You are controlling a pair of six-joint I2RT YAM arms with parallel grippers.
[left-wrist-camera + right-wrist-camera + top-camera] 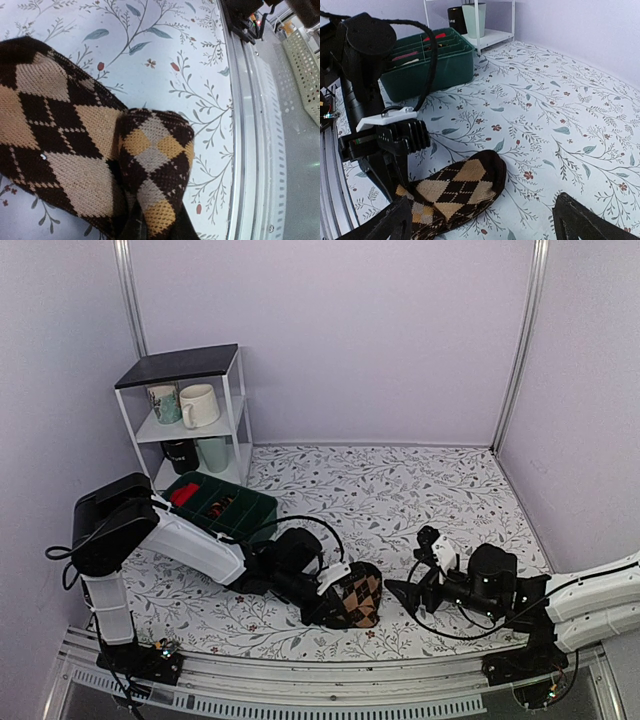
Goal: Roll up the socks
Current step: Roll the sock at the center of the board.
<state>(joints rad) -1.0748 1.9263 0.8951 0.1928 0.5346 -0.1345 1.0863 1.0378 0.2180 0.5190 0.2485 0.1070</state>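
The socks are a dark brown and tan argyle bundle lying near the front edge of the floral mat. My left gripper reaches in from the left and is shut on them. In the left wrist view a folded end of the socks is pinched between my fingers at the bottom, at the left gripper. Just right of the bundle my right gripper stands wide open and apart from it. In the right wrist view the socks lie ahead of the open right gripper, with nothing between its fingers.
A green divided bin sits at the back left of the mat. Behind it stands a white shelf with mugs. A metal rail runs along the front edge, close to the socks.
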